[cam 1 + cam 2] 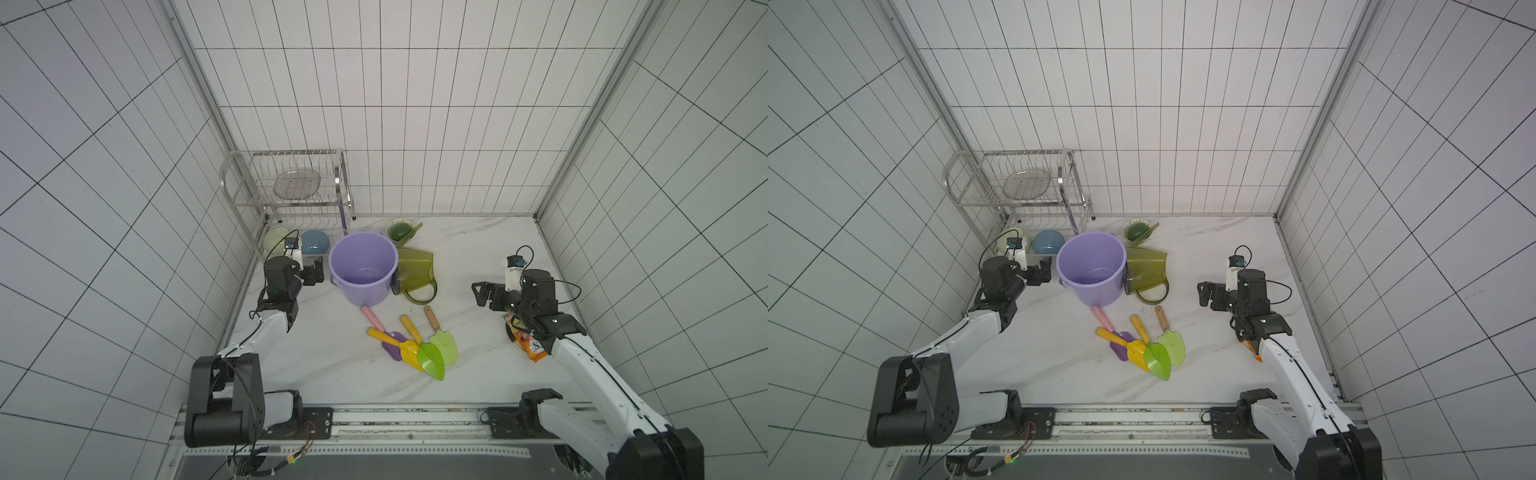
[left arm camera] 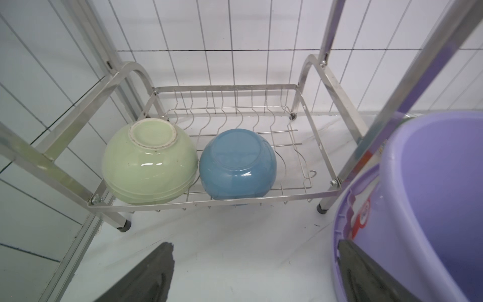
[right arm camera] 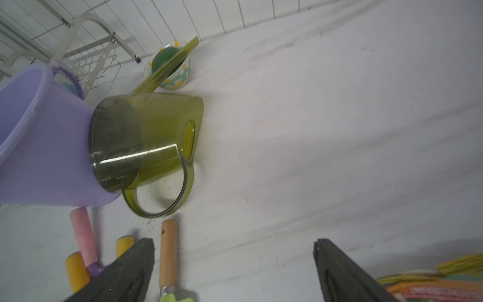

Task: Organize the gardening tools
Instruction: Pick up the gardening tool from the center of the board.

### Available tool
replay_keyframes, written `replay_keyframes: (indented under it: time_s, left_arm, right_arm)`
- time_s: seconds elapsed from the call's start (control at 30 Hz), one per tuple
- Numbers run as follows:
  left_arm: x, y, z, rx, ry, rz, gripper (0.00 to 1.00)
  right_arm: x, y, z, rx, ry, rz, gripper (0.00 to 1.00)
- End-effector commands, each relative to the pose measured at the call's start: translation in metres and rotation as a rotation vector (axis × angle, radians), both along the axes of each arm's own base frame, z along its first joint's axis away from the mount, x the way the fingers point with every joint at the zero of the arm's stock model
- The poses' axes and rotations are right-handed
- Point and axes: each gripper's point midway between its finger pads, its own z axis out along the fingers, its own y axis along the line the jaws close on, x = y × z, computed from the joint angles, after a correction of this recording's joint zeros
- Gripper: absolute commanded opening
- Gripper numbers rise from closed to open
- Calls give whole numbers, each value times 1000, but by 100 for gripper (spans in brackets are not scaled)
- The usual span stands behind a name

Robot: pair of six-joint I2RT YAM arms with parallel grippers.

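The bucket [image 1: 365, 293] stands on the table [image 1: 324, 374]. At its 3 o'clock the watering can [image 1: 413, 270] lies on its side, touching it, with its spout over a small bowl [image 1: 388, 230] at 1 o'clock. At 10 o'clock stands the dish rack [image 1: 286, 203], with a plate [image 1: 297, 183] on the upper tier and two bowls [image 1: 314, 242] side by side on the lower. Four trowels [image 1: 432, 359] overlap at 5 o'clock, their handles toward the bucket. At 4 o'clock, well apart, a packet [image 1: 532, 349] lies on a dish [image 1: 512, 338].

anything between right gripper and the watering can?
Nothing. Only bare tabletop lies between the open right gripper and the watering can. This shows in both top views and the right wrist view.
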Motion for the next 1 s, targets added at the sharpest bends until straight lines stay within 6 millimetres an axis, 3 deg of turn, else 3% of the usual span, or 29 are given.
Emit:
replay_keyframes:
  time_s: [0.0, 0.13, 0.3, 0.5, 0.73, 0.87, 0.97]
  left_arm:
    - [-26, -27, -11, 95, 132, -237, 98]
    - [-61, -46, -22, 204, 205, -447, 98]
    - [-120, -70, -38, 334, 273, -753, 98]
    - [-166, -89, -46, 411, 357, -987, 95]
    - [-202, -113, -77, 602, 475, -1171, 83]
    - [-206, -134, -89, 714, 461, -1220, 79]
    - [-204, -154, -87, 757, 413, -1236, 76]
  right_arm:
    - [-41, 22, -18, 114, 187, 61, 99]
    - [-61, 37, -22, 187, 218, 107, 99]
    - [-79, 47, -26, 224, 231, 143, 99]
    - [-90, 51, -30, 240, 251, 166, 99]
    - [-93, 56, -32, 253, 260, 172, 98]
    - [-93, 56, -34, 252, 261, 162, 96]
    - [-96, 57, -35, 263, 267, 162, 94]
